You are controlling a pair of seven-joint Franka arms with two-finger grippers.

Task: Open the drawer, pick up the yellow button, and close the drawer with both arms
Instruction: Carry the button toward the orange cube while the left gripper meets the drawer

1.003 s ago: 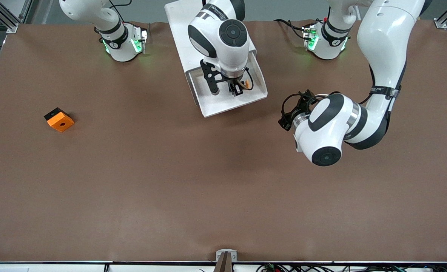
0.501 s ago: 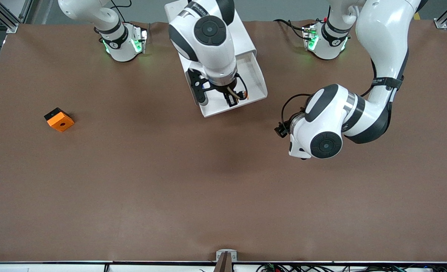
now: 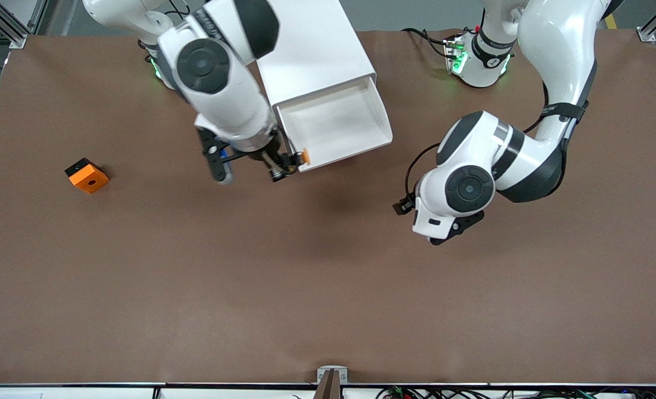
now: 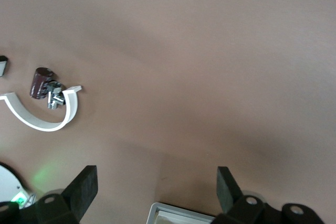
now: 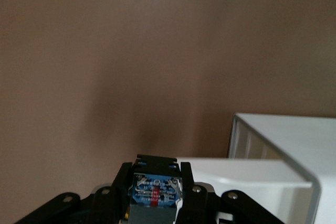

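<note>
Looking down from the front camera, I see the right tool (image 3: 289, 163) up over the tabletop (image 3: 328, 288) just off the corner of the open drawer (image 3: 380, 119), pinching the button (image 3: 304, 157) between its fingertips. The button's orange cap shows right at that drawer corner. On my right wrist feed the button's blue-black body (image 5: 155, 195) sits clamped between the two black fingers (image 5: 188, 182), with the white cabinet (image 5: 294, 145) close alongside.

The drawer is pulled out of the cabinet (image 3: 317, 50) toward the front camera, and I see only white inside its tray.

My left tool (image 3: 449, 227) hangs over bare tabletop toward the left arm's end, nearer the front camera than the drawer and well apart from it. On the left wrist feed its two fingers (image 4: 84, 187) stand spread wide with nothing between them. That same feed shows a white curved band (image 4: 44, 116) lying on the tabletop with a small dark clip (image 4: 47, 85) touching it.

An orange block (image 3: 87, 175) with a black hole rests on the tabletop toward the right arm's end, well apart from both tools.
</note>
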